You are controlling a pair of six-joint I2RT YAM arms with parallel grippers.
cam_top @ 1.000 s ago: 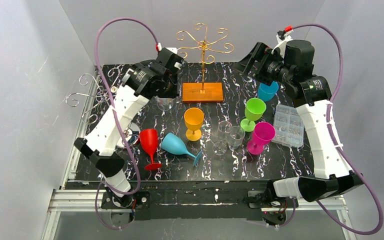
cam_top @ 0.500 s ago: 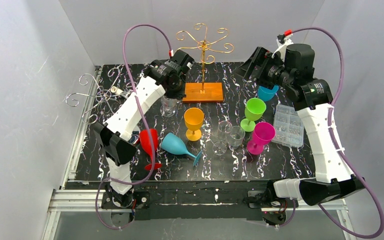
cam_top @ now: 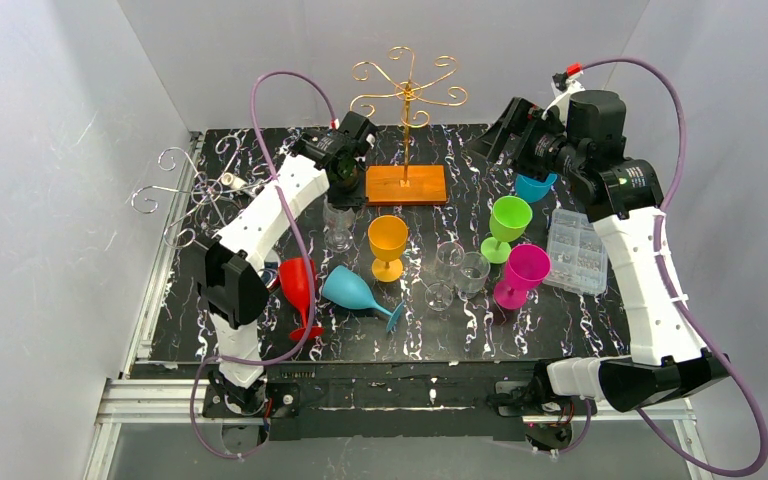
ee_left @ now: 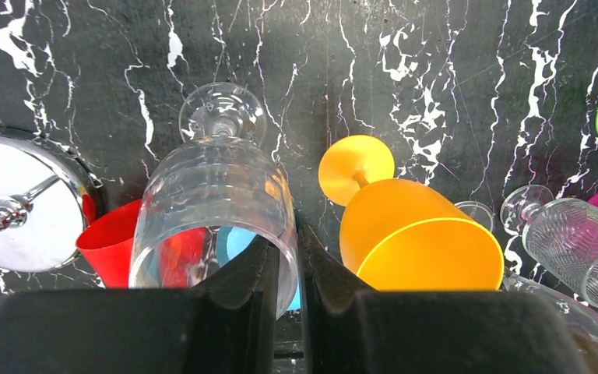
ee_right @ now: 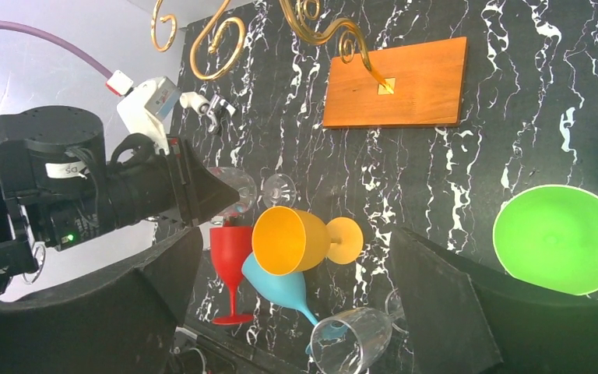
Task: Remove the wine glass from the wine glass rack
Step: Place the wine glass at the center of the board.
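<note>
Moved since 1 s ago: left gripper (ee_left: 297,261) w/ clear plastic wine glass (ee_left: 216,204), now lower and further to near-left of the gold wire wine glass rack (cam_top: 406,95); elbow folded back too. Pinches glass rim between nearly shut jaws, one finger inside the bowl, one outside. Holds glass upright, foot close to black marbled table (cam_top: 560,320); can't tell if foot touches yet. Right gripper (cam_top: 501,126) unmoved, to right of rack, jaws at full spread, nothing in them.

Shows no glass left on rack's hooks, so lift-off looks done. Left to do, prob.: seat glass firmly, let go, back off. Needs care re orange plastic goblet (cam_top: 388,243) just beside, on near side of rack, and red plastic goblet (cam_top: 298,285) further near-left of rack; tight spot.
</note>
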